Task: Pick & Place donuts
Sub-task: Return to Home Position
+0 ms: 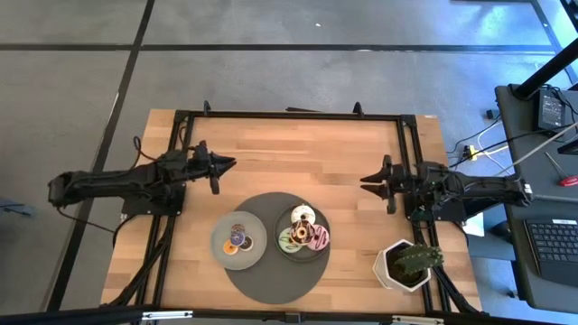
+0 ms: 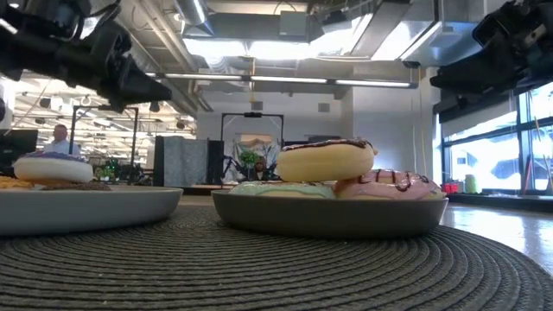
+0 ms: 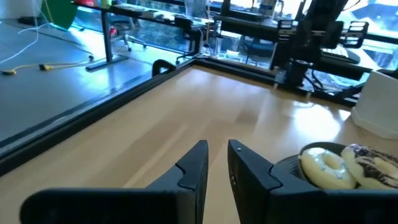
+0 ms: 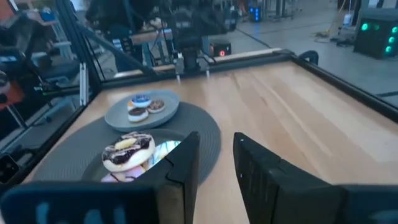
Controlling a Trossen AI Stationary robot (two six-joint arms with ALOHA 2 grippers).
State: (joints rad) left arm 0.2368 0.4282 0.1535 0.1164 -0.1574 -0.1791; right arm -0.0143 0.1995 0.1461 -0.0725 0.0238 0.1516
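Observation:
Two grey plates sit on a round dark mat [image 1: 271, 282]. The left plate [image 1: 219, 246] carries small donuts [image 1: 239, 239], purple, orange and brown. The right plate [image 1: 322, 249] carries larger donuts [image 1: 302, 230]: a cream one with chocolate icing [image 2: 327, 161] rests on a pink one [image 2: 393, 184] and a green one [image 2: 281, 190]. My left gripper [image 1: 228, 164] hovers above the table beyond the left plate, with a narrow gap between its fingers [image 3: 217, 155]. My right gripper [image 1: 366, 179] hovers to the right of the plates, open [image 4: 216, 152], pointing left. Neither touches anything.
A white pot with a green plant [image 1: 406, 264] stands near the table's right near corner, close under my right arm. A black frame [image 1: 289, 115] borders the tabletop. Bare wood [image 1: 298, 153] lies between the two grippers and toward the far edge.

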